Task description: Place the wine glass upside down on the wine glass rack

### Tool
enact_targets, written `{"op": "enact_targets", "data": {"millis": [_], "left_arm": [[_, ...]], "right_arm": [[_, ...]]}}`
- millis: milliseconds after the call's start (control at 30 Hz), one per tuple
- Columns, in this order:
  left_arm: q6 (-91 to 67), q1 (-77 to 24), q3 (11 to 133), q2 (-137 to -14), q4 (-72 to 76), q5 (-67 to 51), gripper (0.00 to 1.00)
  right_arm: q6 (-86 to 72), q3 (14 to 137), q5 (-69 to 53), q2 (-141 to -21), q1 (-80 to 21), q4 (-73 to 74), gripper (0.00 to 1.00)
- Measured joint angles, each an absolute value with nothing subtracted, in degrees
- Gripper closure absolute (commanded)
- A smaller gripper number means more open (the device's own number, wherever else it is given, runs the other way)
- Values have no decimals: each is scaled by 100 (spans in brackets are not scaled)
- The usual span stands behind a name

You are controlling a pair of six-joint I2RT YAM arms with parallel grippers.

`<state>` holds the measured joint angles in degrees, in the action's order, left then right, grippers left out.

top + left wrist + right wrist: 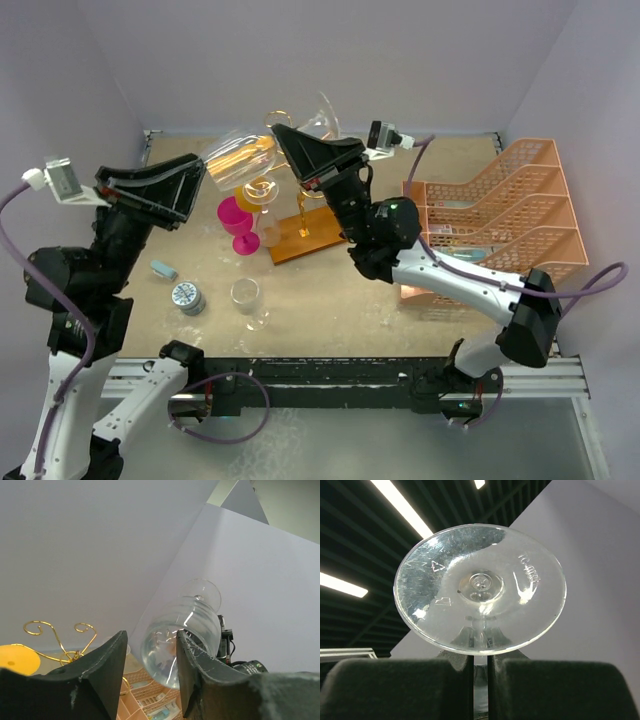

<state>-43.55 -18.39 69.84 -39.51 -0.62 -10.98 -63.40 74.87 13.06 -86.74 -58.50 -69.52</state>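
left gripper (150, 647) first: jaws parted, one side of the wine glass's rim between them, seemingly unpinched. glass lies on its side, raised above the left side of the rack (305, 235). right gripper (480, 667) clenched on the stem just under the foot. step, by my read: handover to the right arm. next calls for left backing clear, then right tipping bowl down and sliding stem into a scroll arm.

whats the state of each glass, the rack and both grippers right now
held wine glass, sideways in the air, not on the rack yet
right gripper, shut on its stem
left gripper, open, fingers either side of the bowl's wall at the rim
pink glass, standing upright
small clear glass, standing upright
wine glass rack, upright, yellow glass seemingly hung on it
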Motion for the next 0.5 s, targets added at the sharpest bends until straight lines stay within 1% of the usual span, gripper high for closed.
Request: {"op": "enact_targets", "data": {"millis": [167, 333, 500], "left_arm": [[-3927, -1839, 7008, -3505, -412, -1035, 57], [-3603, -1839, 7043, -3319, -836, -941, 57], [-3369, -1839, 7037, -3148, -1372, -661, 57]], "right_arm": [[-5717, 7116, 1297, -8110, -5850, -7000, 100], [-5011, 6632, 1243, -7358, -5850, -6928, 100], [-4233, 6086, 1105, -6501, -5850, -6383, 100]]}}
